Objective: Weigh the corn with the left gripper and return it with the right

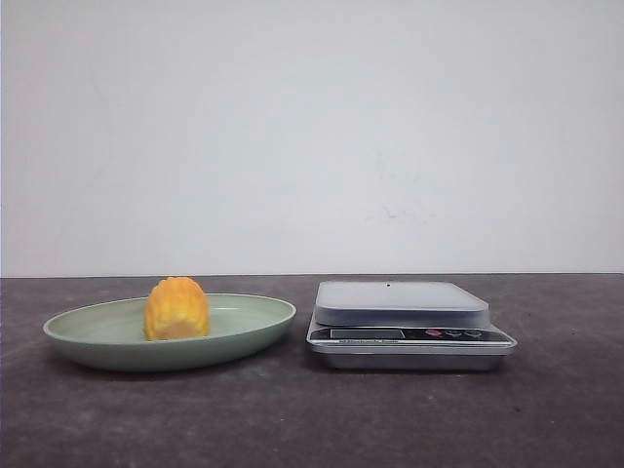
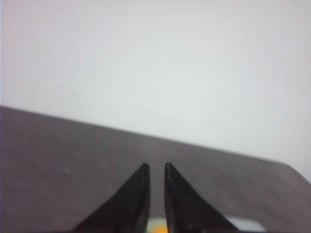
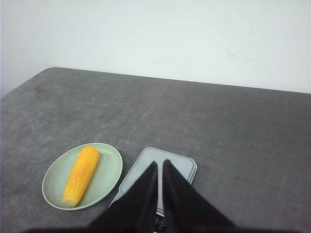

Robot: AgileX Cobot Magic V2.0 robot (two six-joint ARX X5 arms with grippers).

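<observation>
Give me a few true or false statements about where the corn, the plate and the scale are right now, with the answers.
1. The corn lies on the green plate. True.
2. The scale has the corn on its platform. False: the platform is bare, and the corn is on the plate.
3. In the front view the plate sits to the left of the scale. True.
4. The left gripper is holding the corn. False: its fingers are close together with nothing between the tips.
5. The right gripper is high above the table with the scale below it. True.
6. The plate and scale stand on a white table. False: the table is dark grey.
</observation>
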